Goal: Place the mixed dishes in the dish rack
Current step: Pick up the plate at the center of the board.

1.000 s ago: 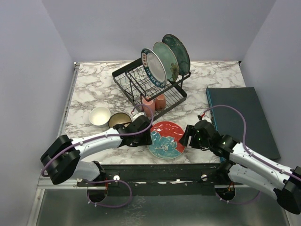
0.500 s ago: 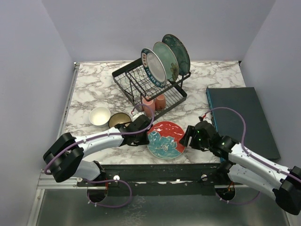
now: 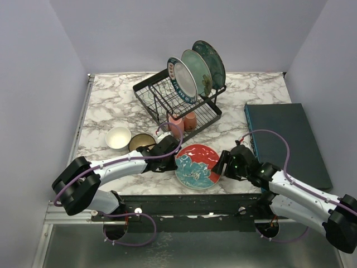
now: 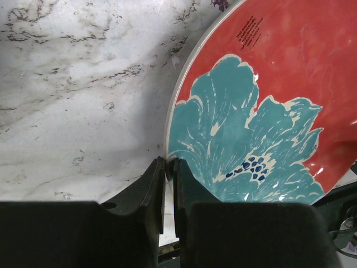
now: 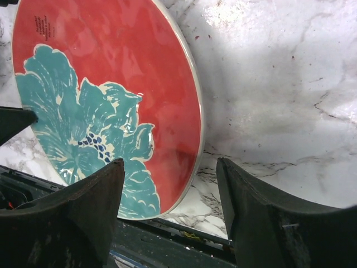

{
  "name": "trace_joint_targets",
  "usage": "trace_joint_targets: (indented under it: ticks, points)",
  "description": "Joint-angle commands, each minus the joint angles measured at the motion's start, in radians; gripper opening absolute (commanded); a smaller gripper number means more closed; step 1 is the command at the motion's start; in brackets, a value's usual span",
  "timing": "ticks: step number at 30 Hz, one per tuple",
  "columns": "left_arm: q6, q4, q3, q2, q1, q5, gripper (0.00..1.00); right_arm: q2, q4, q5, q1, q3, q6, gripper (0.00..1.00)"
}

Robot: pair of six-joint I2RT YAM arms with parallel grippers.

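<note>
A red plate (image 3: 196, 165) with a teal flower lies near the table's front edge. My left gripper (image 3: 174, 161) is shut on its left rim, which the left wrist view shows pinched between the fingertips (image 4: 169, 165); the plate (image 4: 268, 100) fills the right of that view. My right gripper (image 3: 221, 166) is open and straddles the plate's right rim (image 5: 195, 134) without touching it, with the gripper (image 5: 170, 184) low over the marble. The black wire dish rack (image 3: 167, 100) holds three upright plates (image 3: 195, 72). Two pink mugs (image 3: 176, 126) stand at its front.
A white bowl (image 3: 118, 137) and a dark bowl with tan inside (image 3: 142, 142) sit left of the left gripper. A dark teal slab (image 3: 284, 139) lies at the right. The black front rail (image 3: 184, 204) runs just below the plate.
The right gripper has come down slightly at the plate's right rim. The left gripper stays on the left rim. The plate has barely moved.
</note>
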Motion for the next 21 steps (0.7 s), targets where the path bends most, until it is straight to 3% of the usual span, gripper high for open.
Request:
trace_joint_targets:
  ticks: [1,21]
  points:
    - [0.015,-0.018,-0.031,0.030,0.000,-0.019,0.02,0.003,0.039,-0.019,-0.007,-0.032,0.027,0.72]
    - [-0.009,0.049,-0.108,0.084,0.000,0.013,0.00,-0.042,0.077,-0.037,-0.006,-0.098,0.080,0.72]
